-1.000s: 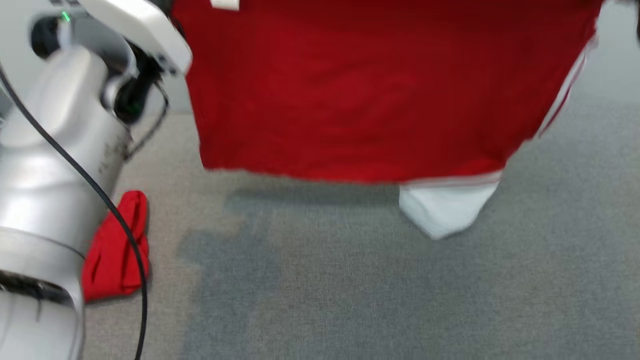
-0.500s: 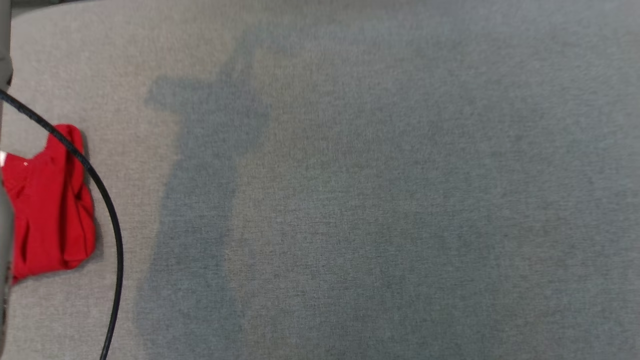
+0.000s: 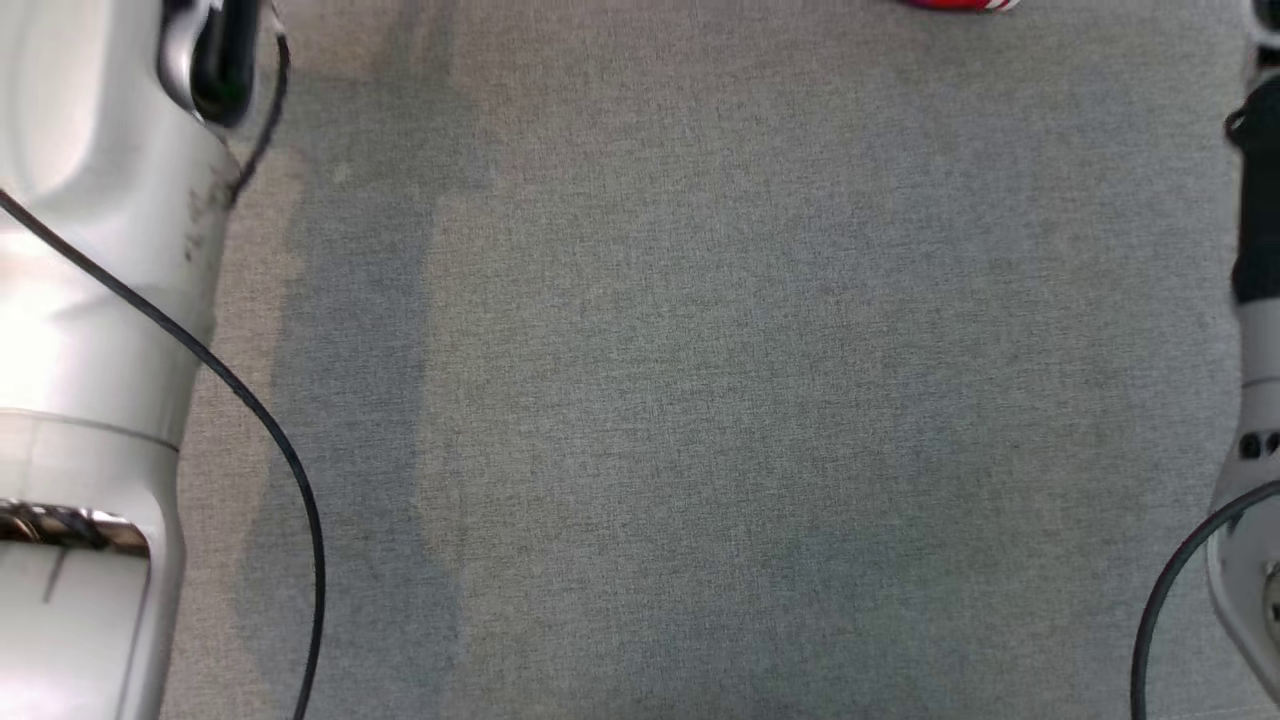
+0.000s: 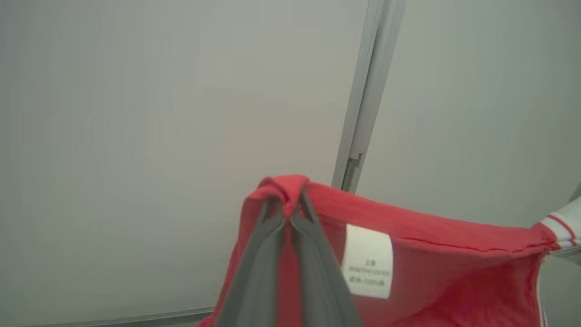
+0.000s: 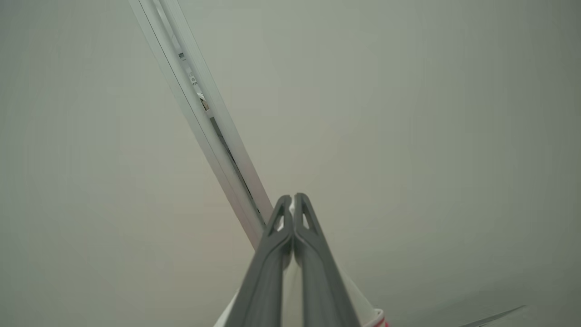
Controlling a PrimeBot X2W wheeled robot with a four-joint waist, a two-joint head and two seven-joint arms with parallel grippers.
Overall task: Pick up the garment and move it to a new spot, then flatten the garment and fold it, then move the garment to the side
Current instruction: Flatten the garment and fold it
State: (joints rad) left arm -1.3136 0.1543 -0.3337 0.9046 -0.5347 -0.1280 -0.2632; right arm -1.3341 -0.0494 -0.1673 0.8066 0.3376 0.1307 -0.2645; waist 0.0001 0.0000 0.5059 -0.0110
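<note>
In the head view, a pale silver left forearm (image 3: 90, 300) stands along the left edge and the right arm (image 3: 1255, 400) along the right edge, with a black cable (image 3: 250, 410) looping down from the left one. Between them spreads the grey cloth-covered bench (image 3: 700, 400). The red knit garment with white striped trim (image 3: 960, 3) appears as a thin sliver at the top edge. A second ago it hung as a wide red sheet across the upper part of this view, its hem low over the bench. The whole picture has shifted since, so the head has moved, and how far the cloth itself has moved up or down cannot be told.

In the left wrist view, the left pincer (image 4: 287, 206) is clamped shut on a bunched bit of the garment's upper edge, just beside a white sewn-in label (image 4: 366, 261). The red cloth runs off to the right, fairly taut, toward a white striped cuff (image 4: 560, 225). A pale wall with a grey rail (image 4: 367, 91) lies behind.

In the right wrist view, the right pincer (image 5: 290, 200) is closed too, with white fabric nipped between its tips and red-striped trim (image 5: 376, 320) below.

The garment appears to be held aloft between both arms, off the bench. The pick-up looks done and the carry to a new spot under way. Laying it down, flattening and folding are yet to come.
</note>
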